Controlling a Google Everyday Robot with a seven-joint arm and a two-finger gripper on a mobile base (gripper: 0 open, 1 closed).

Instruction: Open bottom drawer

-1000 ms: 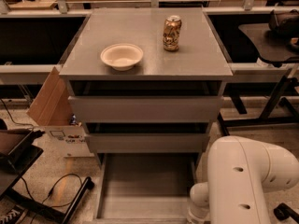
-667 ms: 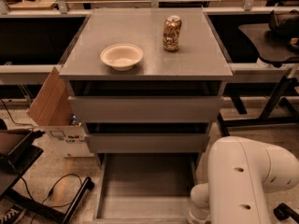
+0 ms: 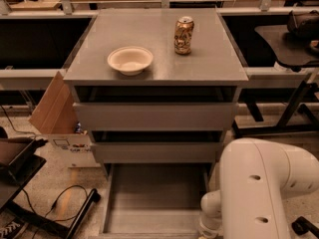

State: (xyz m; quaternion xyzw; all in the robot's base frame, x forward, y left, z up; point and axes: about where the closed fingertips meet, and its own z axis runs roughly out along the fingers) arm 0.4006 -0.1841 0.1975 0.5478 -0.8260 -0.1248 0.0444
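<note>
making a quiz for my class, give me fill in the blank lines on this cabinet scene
Left of the can on the cabinet top sits a ___.
Below the top are ___ drawers.
Only the ___ drawer is pulled out.
The robot's white arm shows, lower right; its gripper is ___ in view.
Missing: bowl; three; bottom; partly

A grey cabinet (image 3: 209, 59) stood on a pale speckled floor (image 3: 45, 183) under warm, yellowish light. A cardboard box (image 3: 52, 108) leaned just beside its left side, and black cables (image 3: 57, 200) trailed on the floor nearby. At right stood a dark table (image 3: 281, 41) on black legs.
</note>
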